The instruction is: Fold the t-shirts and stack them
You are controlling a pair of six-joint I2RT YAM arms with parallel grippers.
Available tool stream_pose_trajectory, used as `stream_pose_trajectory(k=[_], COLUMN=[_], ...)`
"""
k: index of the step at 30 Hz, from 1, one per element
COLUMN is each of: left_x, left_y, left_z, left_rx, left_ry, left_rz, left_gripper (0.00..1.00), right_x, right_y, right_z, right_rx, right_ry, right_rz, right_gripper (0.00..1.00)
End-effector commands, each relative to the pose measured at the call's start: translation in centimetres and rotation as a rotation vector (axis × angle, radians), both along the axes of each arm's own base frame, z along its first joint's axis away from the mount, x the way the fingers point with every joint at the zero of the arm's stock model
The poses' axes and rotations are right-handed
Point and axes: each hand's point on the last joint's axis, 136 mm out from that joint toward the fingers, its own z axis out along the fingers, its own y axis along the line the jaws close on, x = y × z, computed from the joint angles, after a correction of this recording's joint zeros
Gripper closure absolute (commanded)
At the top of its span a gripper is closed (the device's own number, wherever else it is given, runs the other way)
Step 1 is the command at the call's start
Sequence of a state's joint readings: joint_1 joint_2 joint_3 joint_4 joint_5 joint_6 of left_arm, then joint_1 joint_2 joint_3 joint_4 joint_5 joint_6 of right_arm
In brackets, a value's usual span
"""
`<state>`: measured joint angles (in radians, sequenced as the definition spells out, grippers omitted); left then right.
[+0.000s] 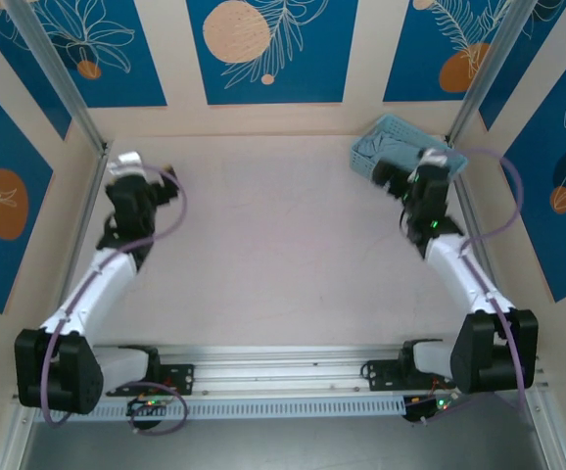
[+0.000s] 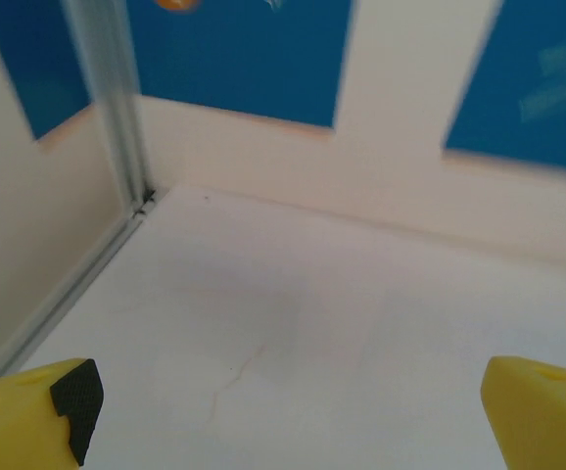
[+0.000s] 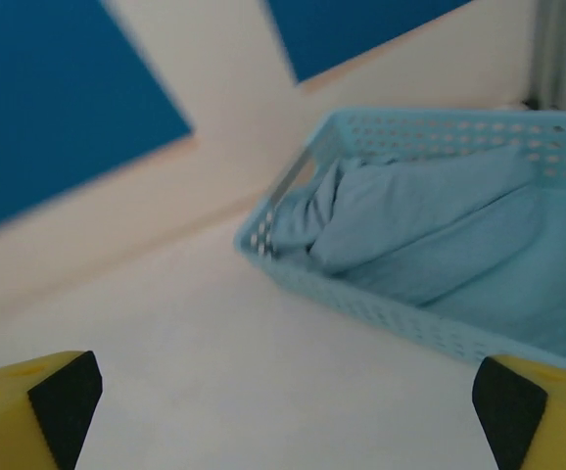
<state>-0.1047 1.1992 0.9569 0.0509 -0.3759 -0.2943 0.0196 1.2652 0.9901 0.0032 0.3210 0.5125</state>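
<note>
While I watch from the overhead camera, both arms reach out from their bases at the near rail over the pale table (image 1: 283,264). The left gripper (image 2: 285,416) is held above the far left part of the table and faces the corner where an aluminium post (image 2: 112,108) meets the back wall. On its wrist camera the two yellow fingers (image 2: 28,416) sit at opposite bottom corners of the view, so I read the jaws as spread wide, with bare tabletop between them. The right gripper (image 3: 283,416) is at the far right and points at a light blue lattice basket (image 3: 361,305). Its black-tipped yellow fingers (image 3: 38,406) are likewise far apart, so these jaws are spread too. They hold nothing and stand just short of the basket's near wall. The basket stands in the table's far right corner, close to the right-hand post (image 1: 484,69). The t-shirt (image 3: 430,225), soft sky-blue cloth, lies crumpled inside the basket in loose folds, bunched higher toward the basket's left end. It is apart from both grippers. The image is too blurred for me to make out any print on the cloth. The walls around the table carry dark blue panels (image 1: 268,49) with orange discs and white leaf outlines.
</note>
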Motion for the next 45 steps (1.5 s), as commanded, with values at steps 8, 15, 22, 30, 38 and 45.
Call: stream_pose_trajectory(k=[8, 15, 22, 30, 38, 45], left_x=[4.4, 4.8, 3.4, 2.1, 1.2, 0.5], left_y=[-10.7, -20.1, -23.3, -22.9, -22.5, -22.0], left_z=[-4.5, -2.7, -2.2, -1.6, -0.9, -1.4], left_rx=[-0.488, -0.558, -0.569, -0.547, -0.527, -0.521], left_ry=[0.38, 0.402, 0.404, 0.41, 0.415, 0.419], left_rz=[-0.361, -0.619, -0.691, -0.694, -0.697, -0.682], left_gripper=[0.0, 0.1, 0.18, 0.27, 0.33, 0.35], right_x=[6.0, 12.5, 17.1, 19.1, 19.2, 17.8], right_y=[-2.6, -5.0, -5.4, -4.9, -4.9, -4.2], right_z=[-5.1, -10.6, -15.0, -19.1, -15.2, -2.3], right_rx=[0.274, 0.4, 0.495, 0.589, 0.496, 0.379], right_ry=[0.524, 0.58, 0.582, 0.63, 0.528, 0.283], right_rz=[-0.08, -0.049, -0.03, -0.068, -0.094, -0.013], right_gripper=[0.16, 0.3, 0.39, 0.6, 1.0, 1.0])
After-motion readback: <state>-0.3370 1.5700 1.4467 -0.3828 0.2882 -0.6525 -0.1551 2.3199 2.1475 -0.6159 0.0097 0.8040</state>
